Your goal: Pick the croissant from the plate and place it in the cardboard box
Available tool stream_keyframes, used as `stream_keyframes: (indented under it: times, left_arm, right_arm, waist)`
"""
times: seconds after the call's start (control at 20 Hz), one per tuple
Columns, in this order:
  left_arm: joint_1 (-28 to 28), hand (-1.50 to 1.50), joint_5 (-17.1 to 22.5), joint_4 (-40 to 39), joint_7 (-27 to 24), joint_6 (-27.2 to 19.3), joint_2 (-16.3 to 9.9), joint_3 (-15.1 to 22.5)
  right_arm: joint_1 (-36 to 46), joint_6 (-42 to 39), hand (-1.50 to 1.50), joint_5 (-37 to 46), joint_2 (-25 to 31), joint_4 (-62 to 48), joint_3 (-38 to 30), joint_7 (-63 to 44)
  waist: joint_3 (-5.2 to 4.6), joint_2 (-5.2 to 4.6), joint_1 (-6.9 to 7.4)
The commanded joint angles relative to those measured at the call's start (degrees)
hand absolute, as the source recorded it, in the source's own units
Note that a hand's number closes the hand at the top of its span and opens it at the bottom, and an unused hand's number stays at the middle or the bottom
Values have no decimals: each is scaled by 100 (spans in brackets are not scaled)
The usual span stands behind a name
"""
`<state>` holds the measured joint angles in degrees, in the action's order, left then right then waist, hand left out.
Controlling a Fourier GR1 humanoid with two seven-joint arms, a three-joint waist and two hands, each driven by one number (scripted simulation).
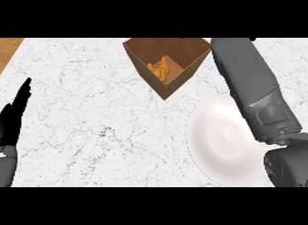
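Croissant [159, 69] sits inside the cardboard box [192, 61] at the far side of the marble counter [98, 110], lying against the box's inner floor and partly hidden by the near walls; only an orange patch shows. White plate [221, 140] near right, bare on top, its right part covered by the grey right forearm [253, 83], which runs from the lower right up past the box's right corner. Right hand itself is cut off at the top edge, so can't tell whether its fingers are spread or curled. Left hand [10, 118] shows at the left edge, fingers straight and pointing up, holding nothing, resting. Wood floor strip [1, 57] visible at the far left corner.
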<state>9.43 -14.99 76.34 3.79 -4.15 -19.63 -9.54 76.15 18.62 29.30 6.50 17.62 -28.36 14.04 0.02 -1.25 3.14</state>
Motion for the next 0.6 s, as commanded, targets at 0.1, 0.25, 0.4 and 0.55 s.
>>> stream_keyframes:
  times: [0.1, 0.25, 0.4, 0.55]
  left_arm:
    - [-24, 0, 0, -318, -254, -24, 46, -58]
    - [-109, 0, -27, 108, 162, -75, 98, -25]
    - [-193, 0, 105, -194, -213, 66, -15, -200]
    - [-425, 0, -198, 215, -110, -252, 247, 63]
  right_arm:
    - [-301, -652, -150, -363, 871, -135, -336, 334]
    - [-635, -882, -150, -480, 1306, -50, -427, 568]
    - [-912, -1182, -150, -537, 1439, -40, -363, 620]
    - [-1043, -1711, -150, -527, 2156, -75, -366, 788]
  waist:
    - [-3, 15, -115]
    - [4, 56, -148]
    - [-1, 79, -205]
    - [4, 67, -158]
